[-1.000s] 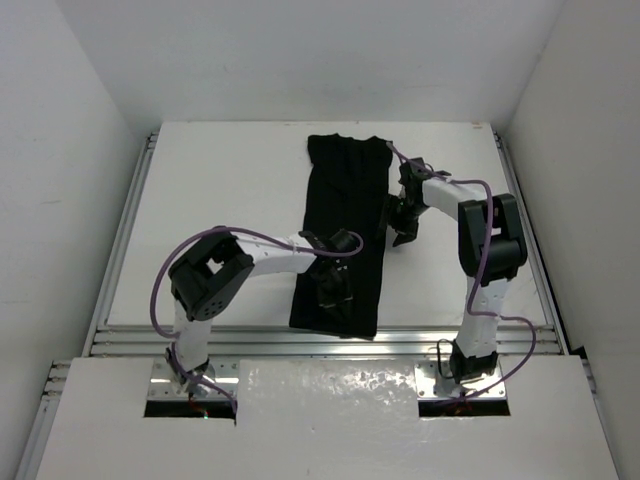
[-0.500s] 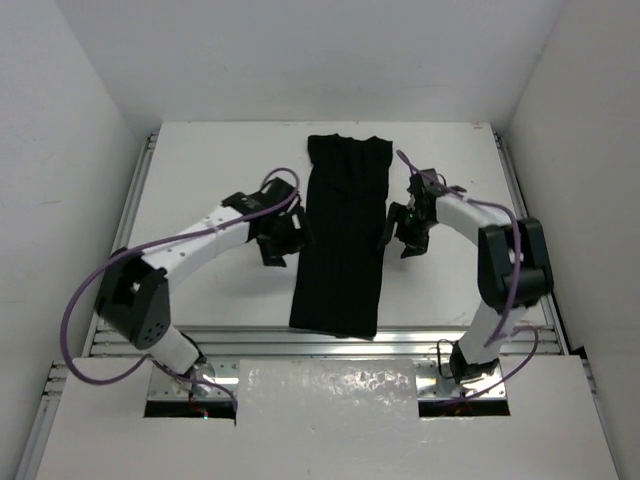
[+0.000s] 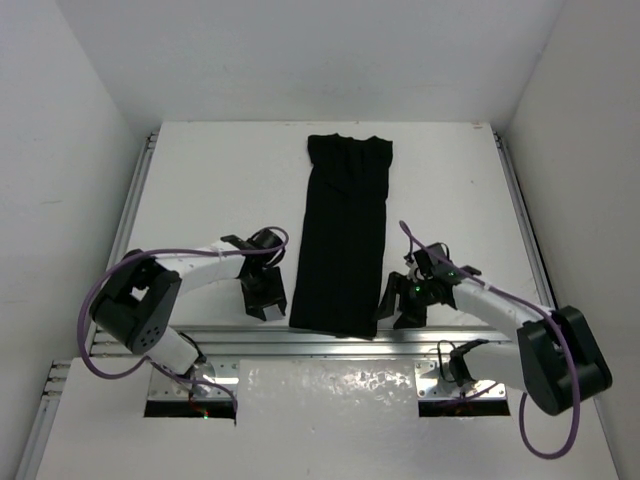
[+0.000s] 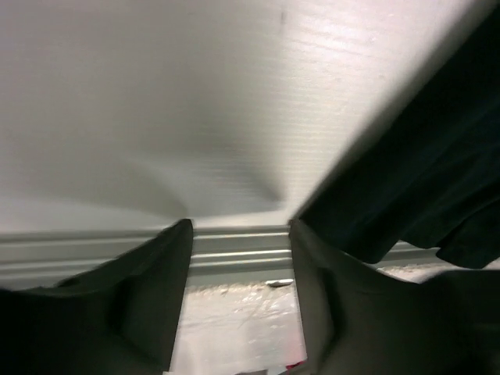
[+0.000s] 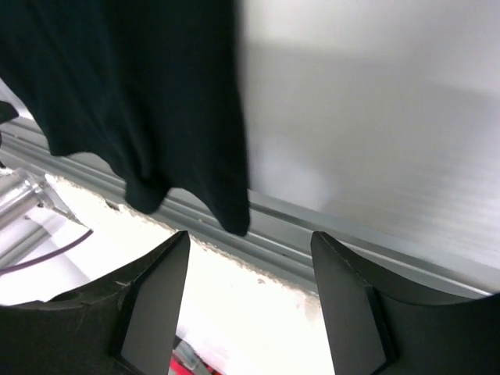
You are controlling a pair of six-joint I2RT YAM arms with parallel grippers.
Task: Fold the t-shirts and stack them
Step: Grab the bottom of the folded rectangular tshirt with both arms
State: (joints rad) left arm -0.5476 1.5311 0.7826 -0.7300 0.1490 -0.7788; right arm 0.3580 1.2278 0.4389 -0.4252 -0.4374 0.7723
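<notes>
T-shirt (image 3: pixel 343 240): plain black, folded into a long narrow strip. Near hem at table (image 3: pixel 200 190) front edge, with left gripper (image 3: pixel 265 303) and right gripper (image 3: pixel 398 312) just beside it, both spread wide, empty. Collar end at far edge.

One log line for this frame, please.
black t-shirt: narrow strip, near hem at front rail | left gripper: open, empty, left of hem | right gripper: open, empty, right of hem
</notes>
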